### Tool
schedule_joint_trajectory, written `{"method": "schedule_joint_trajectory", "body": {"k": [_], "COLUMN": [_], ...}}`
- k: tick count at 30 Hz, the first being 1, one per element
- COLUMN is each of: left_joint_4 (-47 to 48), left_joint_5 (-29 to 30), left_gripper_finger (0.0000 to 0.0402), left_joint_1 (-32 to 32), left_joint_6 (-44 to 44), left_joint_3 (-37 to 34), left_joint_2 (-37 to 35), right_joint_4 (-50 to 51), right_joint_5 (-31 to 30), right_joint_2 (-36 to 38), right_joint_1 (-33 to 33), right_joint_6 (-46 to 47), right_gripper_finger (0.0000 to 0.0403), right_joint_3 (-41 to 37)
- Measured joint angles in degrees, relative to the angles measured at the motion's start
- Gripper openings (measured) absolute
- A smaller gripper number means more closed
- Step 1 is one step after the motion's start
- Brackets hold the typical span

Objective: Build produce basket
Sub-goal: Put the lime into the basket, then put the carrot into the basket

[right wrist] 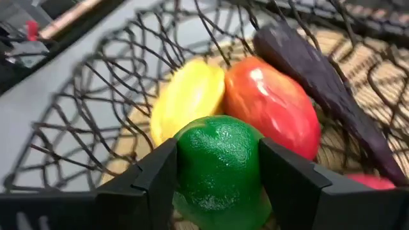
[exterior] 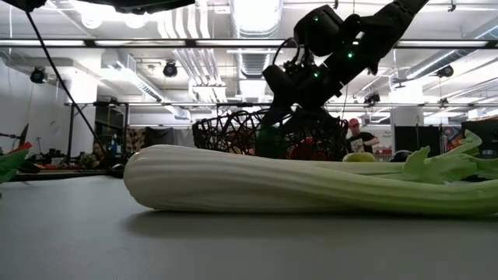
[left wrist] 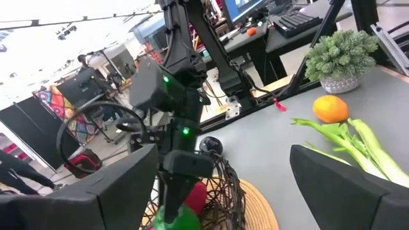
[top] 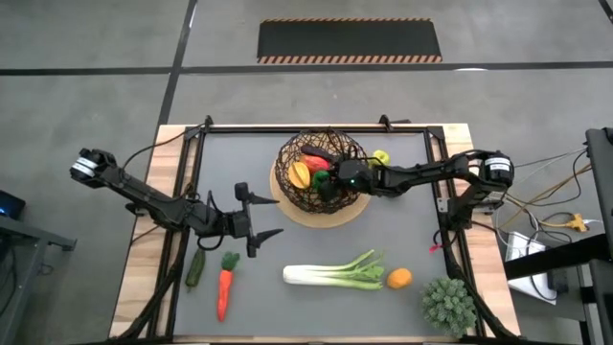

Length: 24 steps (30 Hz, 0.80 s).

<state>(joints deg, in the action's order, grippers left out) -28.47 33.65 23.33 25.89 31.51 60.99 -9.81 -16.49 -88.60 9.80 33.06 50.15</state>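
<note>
Overhead looks straight down; low view skims the tabletop (leek (exterior: 311, 185) close), sharing the basket (top: 320, 170) with both wrists.

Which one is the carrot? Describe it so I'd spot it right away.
Start at the dark wire basket near the table's back edge, then drop to the front left, below the left claw, which hangs open. Two long things lie there side by side: the dark green cucumber and, to its right, the carrot. It is the only orange-red one, with a green leafy top.
</note>
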Motion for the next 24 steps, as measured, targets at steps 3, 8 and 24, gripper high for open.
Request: {"method": "schedule_joint_trajectory", "body": {"k": [3,8,24], "left_joint_4": [0.0,0.0,1.25], "left_joint_5": [0.59,0.85,0.53], "left_gripper_finger": [0.0336,0.0336,0.0336], "left_joint_1": [0.0,0.0,0.58], "left_joint_6": [0.04,0.04,-15.11], "left_joint_3": [0.01,0.0,0.02], "left_joint_2": [-0.23,-0.28,0.22], "right_joint_4": [1.25,2.34,4.32], "right_joint_5": [0.0,0.0,1.49], "right_joint_2": [0.01,0.02,9.33], "right_joint_1": [0.0,0.0,-0.76], "right_joint_6": [0.58,0.83,-5.7], "right_gripper_finger": [0.0217,0.0243,0.024], "right_joint_3": [0.0,0.0,0.0]}}
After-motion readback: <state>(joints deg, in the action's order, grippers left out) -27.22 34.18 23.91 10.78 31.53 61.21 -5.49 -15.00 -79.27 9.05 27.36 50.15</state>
